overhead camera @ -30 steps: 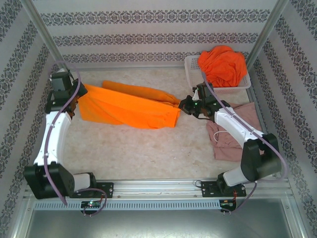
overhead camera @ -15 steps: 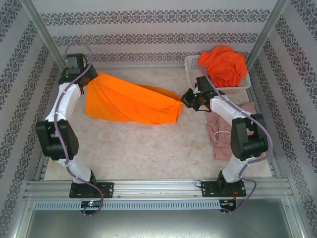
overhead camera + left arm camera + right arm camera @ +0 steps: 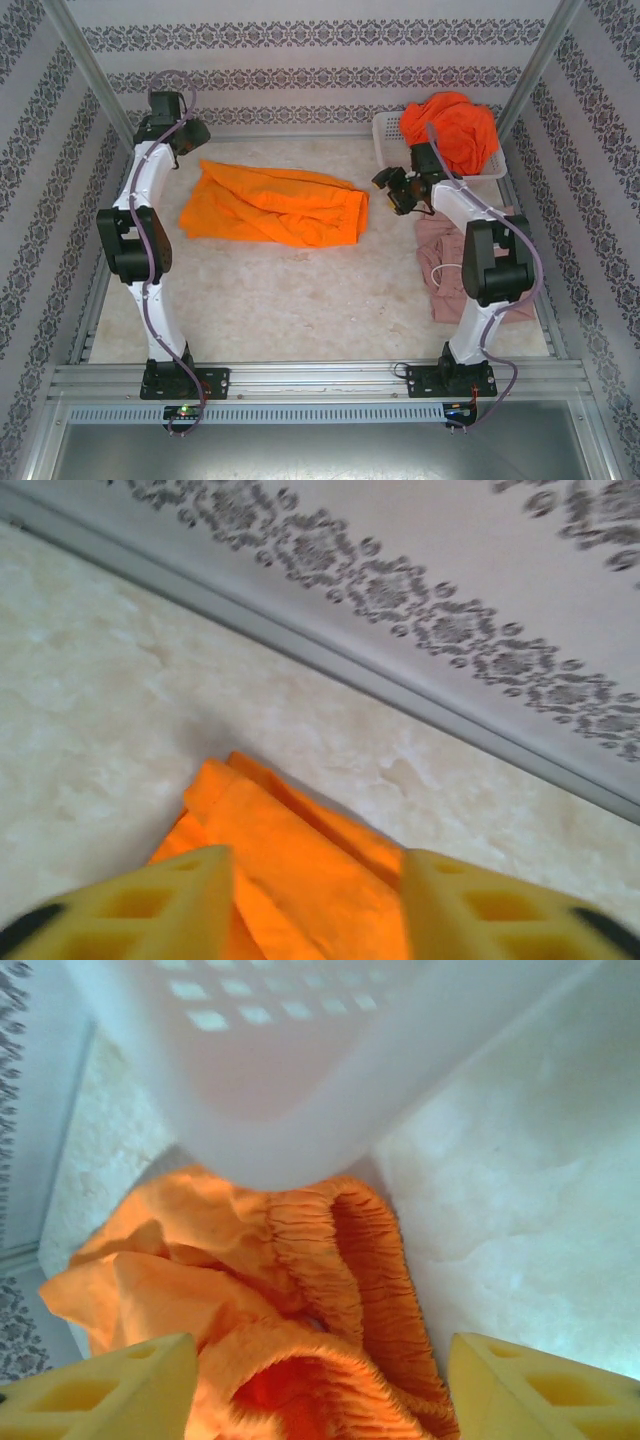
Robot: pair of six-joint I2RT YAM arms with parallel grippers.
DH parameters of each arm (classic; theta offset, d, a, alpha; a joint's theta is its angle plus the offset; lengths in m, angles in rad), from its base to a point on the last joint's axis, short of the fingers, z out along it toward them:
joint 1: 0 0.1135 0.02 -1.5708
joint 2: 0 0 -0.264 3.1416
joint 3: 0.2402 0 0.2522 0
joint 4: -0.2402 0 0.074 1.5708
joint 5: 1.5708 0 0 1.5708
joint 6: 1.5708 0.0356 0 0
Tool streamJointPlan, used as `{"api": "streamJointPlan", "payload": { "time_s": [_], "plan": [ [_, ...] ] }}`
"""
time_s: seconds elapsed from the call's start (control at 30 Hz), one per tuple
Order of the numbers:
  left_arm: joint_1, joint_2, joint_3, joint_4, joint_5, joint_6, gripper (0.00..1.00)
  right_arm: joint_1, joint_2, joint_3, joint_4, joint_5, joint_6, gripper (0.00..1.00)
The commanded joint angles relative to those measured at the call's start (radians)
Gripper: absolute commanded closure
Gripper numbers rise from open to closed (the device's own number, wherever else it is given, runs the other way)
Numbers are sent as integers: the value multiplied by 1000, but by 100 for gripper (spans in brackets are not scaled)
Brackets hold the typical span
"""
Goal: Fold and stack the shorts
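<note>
Top external: orange shorts [image 3: 275,205] now slack on table [image 3: 300,300].

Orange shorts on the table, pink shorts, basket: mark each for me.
Orange shorts on the table [image 3: 275,205]: top view, middle of the cloth.
Pink shorts [image 3: 445,295]: top view, its left half.
White basket [image 3: 386,135]: top view, left wall.

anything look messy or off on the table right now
The orange shorts in the middle lie rumpled and slanted, edges uneven, not a neat fold. The pink shorts on the right are crumpled too.
</note>
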Motion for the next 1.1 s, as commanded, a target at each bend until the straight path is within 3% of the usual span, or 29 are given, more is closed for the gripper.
{"api": "streamJointPlan", "payload": {
  "time_s": [0.0, 0.13, 0.27, 0.43, 0.63, 1.07],
  "plan": [
    [4, -121, -22, -30, 61, 18, 27, 48, -197, -37, 12, 85, -25, 27],
    [1, -323, -287, 89, 125, -27, 0, 158, -290, -84, 42, 111, -27, 18],
    [-9, -472, -567, 231, 162, -122, 0, 269, -179, 6, 40, 27, -18, 14],
    [-30, -471, -746, 330, 188, -163, 0, 340, 12, 124, 13, -50, -7, 14],
    [-45, -395, -855, 432, 199, -177, 0, 328, 139, 175, 3, -59, 0, 14],
    [-47, -366, -1076, 505, 145, -149, 0, 197, 332, 391, -4, -79, 73, 14]
  ]
}}
